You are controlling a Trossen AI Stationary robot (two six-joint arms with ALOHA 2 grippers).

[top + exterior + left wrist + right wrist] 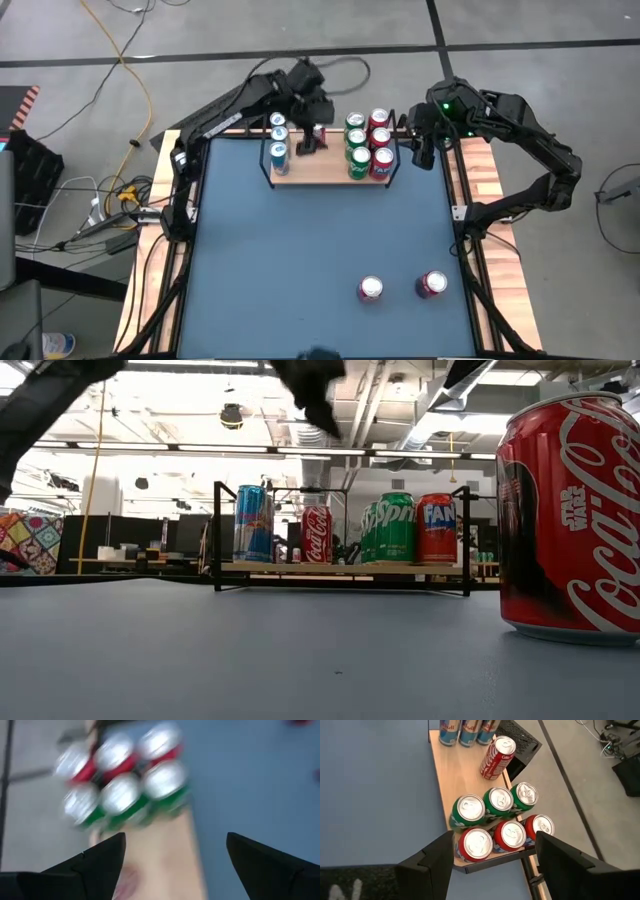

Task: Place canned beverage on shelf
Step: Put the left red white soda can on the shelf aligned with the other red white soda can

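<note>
Now two red cans stand upright on the near part of the blue counter (300, 230), side by side: one can (371, 289) and another can (432, 284) to its right. Their long axes are vertical. Both are well apart from the shelf (325, 172) at the far edge, which already carries three blue cans at its left end, one red can (497, 758) near the middle, and six green and red cans at its right end.

The left end effector (318, 128) hovers above the shelf's middle, open and empty. The right end effector (424, 135) hangs just beside the shelf's right end, also open and empty. The loose cans lie toward the right half, so I judge the right arm is nearer.
</note>
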